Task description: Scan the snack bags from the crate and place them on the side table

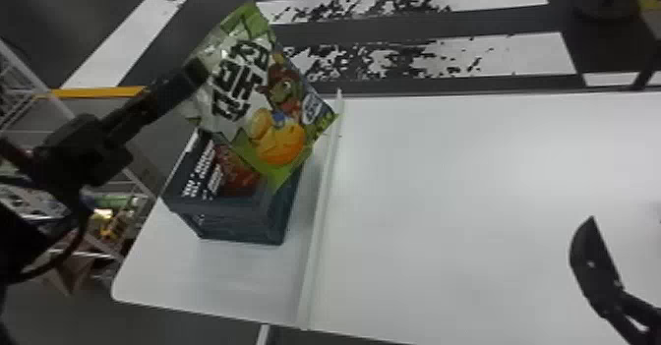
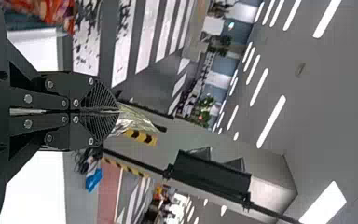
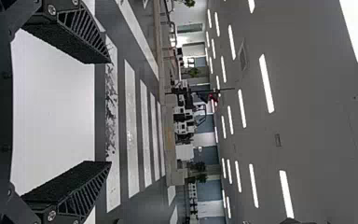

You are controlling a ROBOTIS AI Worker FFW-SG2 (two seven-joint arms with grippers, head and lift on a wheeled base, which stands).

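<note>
Because left end effector (image 2: 117, 111) pinches snack bag (image 1: 255, 105) by its edge above crate (image 1: 233, 221), bag may slip; right end effector (image 3: 111, 112) spread apart.

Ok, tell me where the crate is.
In the head view, the crate sits left of centre on the table, left of the pale ridge, partly hidden by the green bag.

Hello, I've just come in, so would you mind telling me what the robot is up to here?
The robot's left gripper holds a green-and-white snack bag by its edge, up over the crate. Something red is in the crate, which sits on the white surface left of the raised strip. The right gripper is open and holds nothing. The held bag is not yet set down.
</note>
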